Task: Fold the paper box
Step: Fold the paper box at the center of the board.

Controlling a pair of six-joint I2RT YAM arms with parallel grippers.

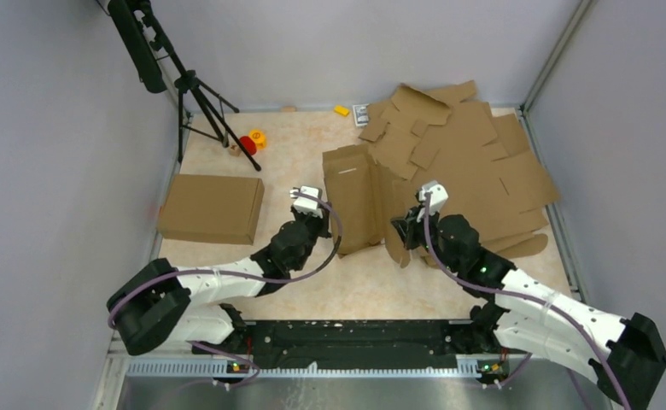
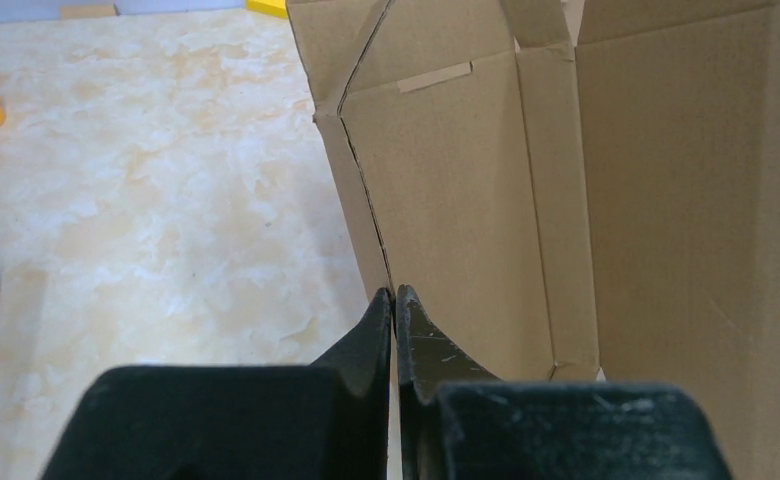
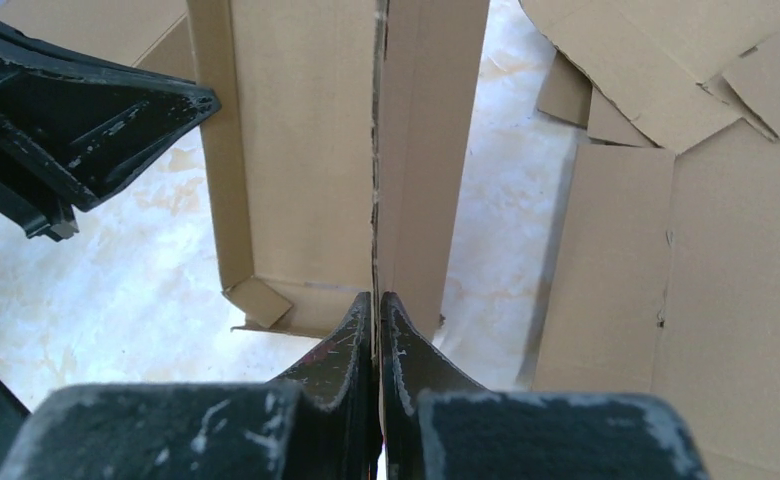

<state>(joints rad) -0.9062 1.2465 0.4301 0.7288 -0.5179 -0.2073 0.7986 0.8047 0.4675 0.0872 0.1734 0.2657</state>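
Observation:
The paper box (image 1: 357, 201) is a brown cardboard blank, partly folded, with its long walls standing up in the middle of the table. My left gripper (image 1: 331, 232) is shut on the near end of its left wall; in the left wrist view the jaws (image 2: 394, 292) pinch that wall's edge, with the box (image 2: 466, 200) running away from me. My right gripper (image 1: 402, 231) is shut on the right wall; in the right wrist view (image 3: 376, 296) the wall is seen edge-on between the jaws, with the box floor (image 3: 306, 150) to its left.
A finished closed box (image 1: 210, 207) lies at the left. A pile of flat cardboard blanks (image 1: 475, 162) covers the back right and shows in the right wrist view (image 3: 726, 250). A black tripod (image 1: 197, 94), red and yellow toys (image 1: 253, 141) and a yellow block (image 1: 341, 109) stand at the back.

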